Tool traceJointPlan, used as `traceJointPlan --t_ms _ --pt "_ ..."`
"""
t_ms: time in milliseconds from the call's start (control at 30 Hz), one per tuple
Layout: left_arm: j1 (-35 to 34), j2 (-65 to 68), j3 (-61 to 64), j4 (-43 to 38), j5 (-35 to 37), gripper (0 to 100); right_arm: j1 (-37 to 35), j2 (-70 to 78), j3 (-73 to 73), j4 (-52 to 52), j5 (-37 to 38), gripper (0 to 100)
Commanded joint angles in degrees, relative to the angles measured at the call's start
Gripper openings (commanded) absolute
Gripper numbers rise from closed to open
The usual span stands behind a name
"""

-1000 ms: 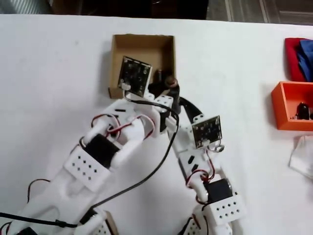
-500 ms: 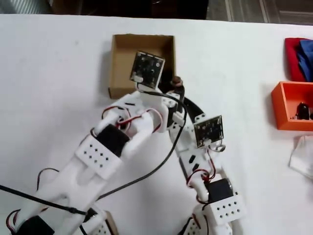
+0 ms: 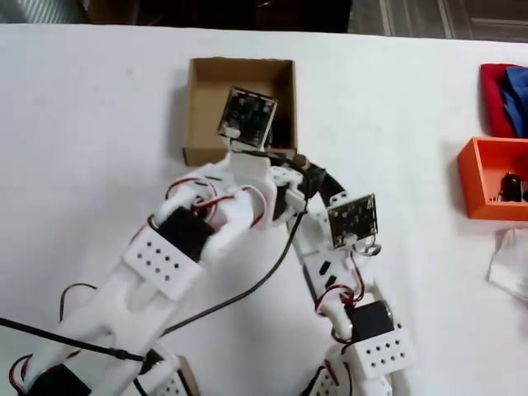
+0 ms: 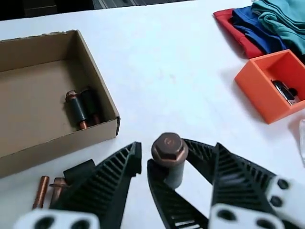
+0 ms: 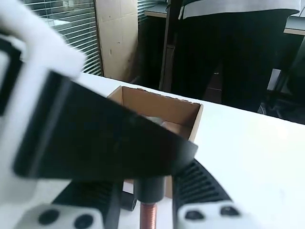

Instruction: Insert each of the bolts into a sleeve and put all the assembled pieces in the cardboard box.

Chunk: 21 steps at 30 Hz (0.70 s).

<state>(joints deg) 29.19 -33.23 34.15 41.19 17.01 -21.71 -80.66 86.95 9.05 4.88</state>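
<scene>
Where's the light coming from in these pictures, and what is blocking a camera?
High view: even light, the cardboard box darker inside. Left wrist view: faint shadows on the table. Right wrist view: bright window behind, a dark arm part near the lens hides much of the box.

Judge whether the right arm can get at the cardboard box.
Probably not freely: the left end effector sits at the bolt in the sleeve the right arm holds, between it and the cardboard box.
</scene>
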Motion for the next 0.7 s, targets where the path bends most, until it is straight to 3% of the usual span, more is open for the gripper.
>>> traceJointPlan --t_ms 0,300,400,500,567,667 --pt "-1.93 -0.79 -3.03 0.26 0.35 25 -0.4 -1.45 -4.13 -0.13 0.44 2.2" --pt "-3.78 -11.6 -5.49 7.3 0.18 25 -0.4 -1.01 -4.13 -0.13 0.44 2.2" --pt "-5.71 -13.71 -5.49 11.16 0.18 16 -0.4 -1.01 -4.04 -0.13 0.44 2.2" --pt "-10.11 -15.21 -5.49 13.71 0.09 1 -0.4 -1.01 -4.04 -0.04 0.44 2.2" --pt "-13.98 -16.0 -5.49 15.03 0.09 5 -0.4 -1.01 -4.04 0.57 0.44 2.2" --pt "-21.01 -16.35 -5.32 16.97 0.35 3 -0.48 -1.01 -4.92 3.03 0.09 2.2"
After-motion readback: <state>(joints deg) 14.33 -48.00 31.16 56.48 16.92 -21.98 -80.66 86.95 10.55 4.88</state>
